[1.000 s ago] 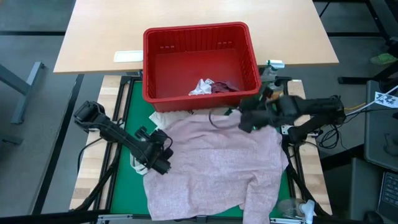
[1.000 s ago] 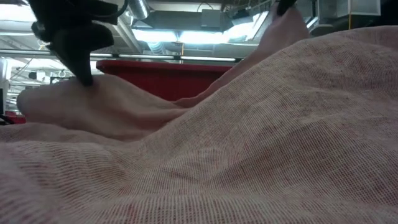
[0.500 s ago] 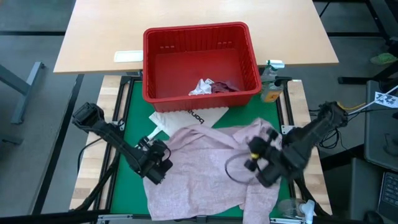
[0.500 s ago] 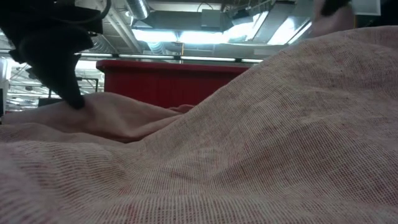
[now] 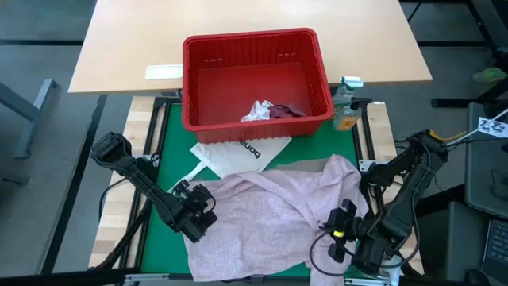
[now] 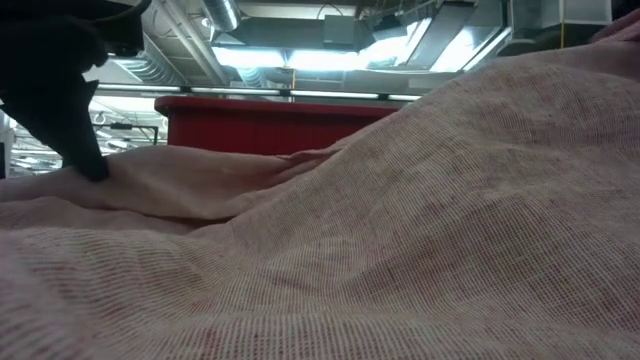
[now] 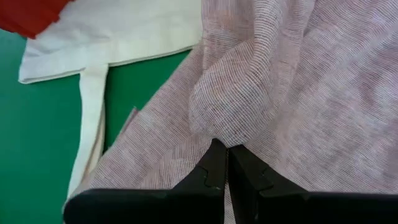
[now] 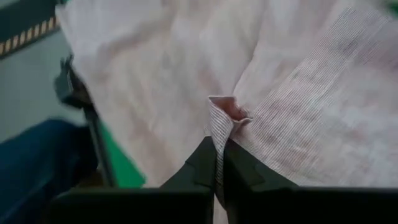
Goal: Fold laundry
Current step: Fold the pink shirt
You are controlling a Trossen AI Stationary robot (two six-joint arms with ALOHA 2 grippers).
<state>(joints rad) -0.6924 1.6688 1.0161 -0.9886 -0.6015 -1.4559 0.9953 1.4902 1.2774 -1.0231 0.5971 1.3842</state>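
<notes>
- The mottled pink woven cloth garment lies rumpled across the lower middle of the high view, on the green-matted table, not yet folded flat.
- The left claw is clamped on a pinch of its left edge; the right claw is closed on a corner at lower right.
- Judged from this, folding is at an early stage: one garment is in hand, while a small white piece and a maroon one wait in the red plastic slotted basket.
- The white tote bag is partly covered; the low view is mostly blocked by pink cloth.
</notes>
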